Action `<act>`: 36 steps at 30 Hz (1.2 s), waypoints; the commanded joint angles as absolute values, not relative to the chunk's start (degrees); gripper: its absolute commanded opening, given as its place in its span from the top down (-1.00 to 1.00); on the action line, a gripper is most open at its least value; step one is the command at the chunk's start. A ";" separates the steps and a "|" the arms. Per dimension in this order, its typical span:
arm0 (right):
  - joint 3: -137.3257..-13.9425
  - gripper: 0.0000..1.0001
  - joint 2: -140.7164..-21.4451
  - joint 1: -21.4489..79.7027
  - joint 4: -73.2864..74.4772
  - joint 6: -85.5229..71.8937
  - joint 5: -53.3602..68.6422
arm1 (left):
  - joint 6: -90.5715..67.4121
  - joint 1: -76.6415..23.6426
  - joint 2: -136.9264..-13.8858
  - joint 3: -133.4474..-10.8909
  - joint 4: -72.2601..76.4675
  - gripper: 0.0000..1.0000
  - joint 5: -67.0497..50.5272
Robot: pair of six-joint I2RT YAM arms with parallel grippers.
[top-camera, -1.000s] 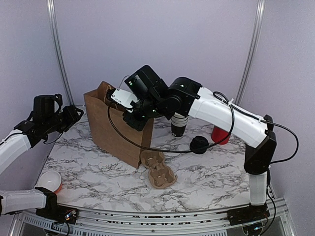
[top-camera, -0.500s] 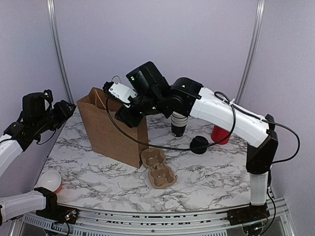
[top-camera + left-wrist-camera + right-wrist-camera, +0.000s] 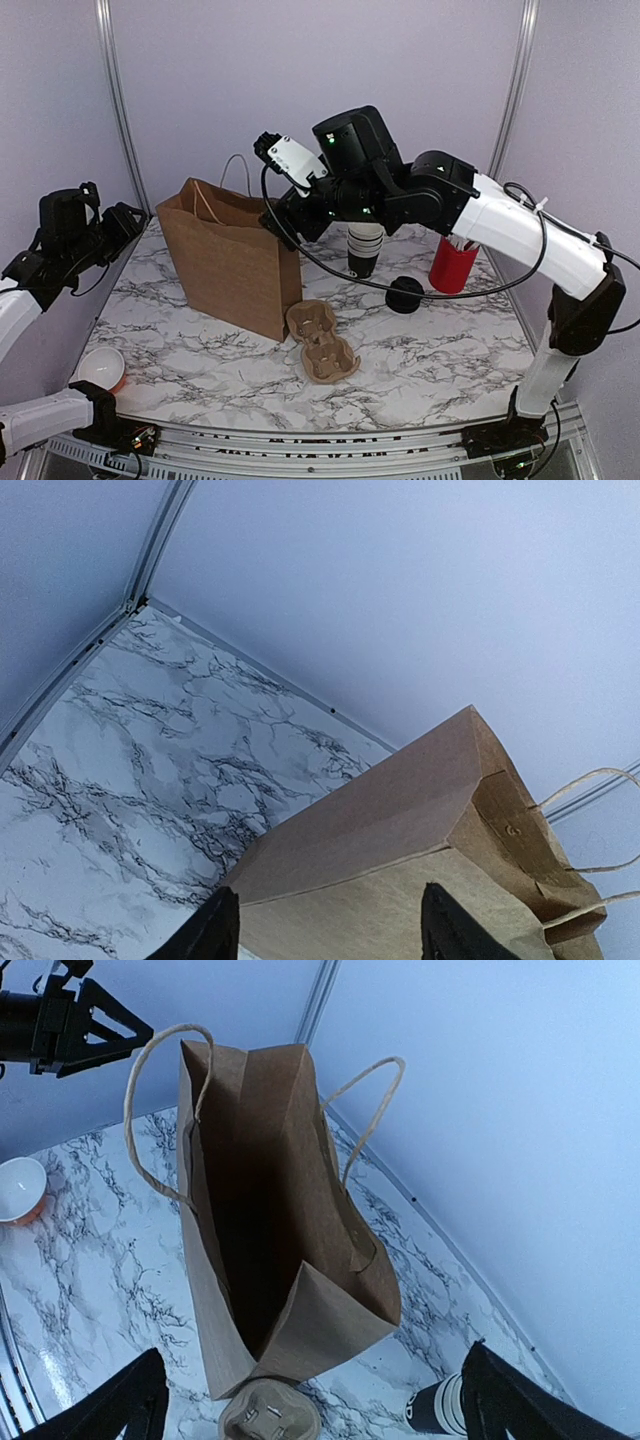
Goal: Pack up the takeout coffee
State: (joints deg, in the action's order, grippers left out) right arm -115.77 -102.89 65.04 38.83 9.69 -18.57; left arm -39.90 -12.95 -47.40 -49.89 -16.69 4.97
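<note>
The takeout coffee (image 3: 405, 293) stands upright toward the back right of the counter (image 3: 430, 350), near the red cup (image 3: 452, 268); the right fingers (image 3: 130, 1405), spread wide and empty, hang over the open bag (image 3: 232, 262), left of the coffee but nearer it than the left fingers (image 3: 215, 935), likewise apart and empty; only the top and right wrist views show the coffee.

Bag (image 3: 235, 265) is reading as matt brown kraft paper, lightly creased. Table (image 3: 430, 350) is showing a smooth marble-pattern top with slight sheen. Cup carrier (image 3: 322, 343) is looking like rough moulded pulp. Loose lid (image 3: 405, 294) is reading as black plastic. Left gripper (image 3: 328, 932) is showing matt black fingers.
</note>
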 commanded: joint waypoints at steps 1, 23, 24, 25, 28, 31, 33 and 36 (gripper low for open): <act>-104.73 -0.99 -94.51 62.18 37.02 1.99 -16.40 | -40.72 -12.57 -46.12 -50.30 -17.63 -0.25 7.89; -66.03 -0.47 -96.44 55.02 28.47 -13.93 3.26 | -40.88 -8.76 -46.70 -50.06 -17.02 -0.27 5.94; -65.55 -0.44 -96.80 54.69 27.95 -14.16 3.56 | -40.54 -8.65 -47.10 -50.40 -17.04 -0.27 5.51; -65.22 -0.41 -97.49 54.37 27.61 -14.27 3.97 | -40.17 -8.61 -47.60 -50.89 -17.15 -0.27 5.14; -65.06 -0.32 -99.12 54.14 27.31 -14.49 4.24 | -38.90 -8.53 -49.37 -53.44 -18.18 -0.37 3.64; -64.96 -0.18 -100.32 54.14 26.42 -14.72 5.59 | -39.28 -8.59 -51.05 -57.03 -21.11 -0.39 2.87; -64.86 -0.09 -101.16 54.14 25.76 -14.94 6.34 | -40.97 -8.66 -51.08 -57.91 -22.45 -0.38 2.32; -64.75 0.14 -102.29 54.15 24.87 -15.07 8.12 | -43.23 -9.44 -51.17 -60.26 -26.32 -0.36 2.55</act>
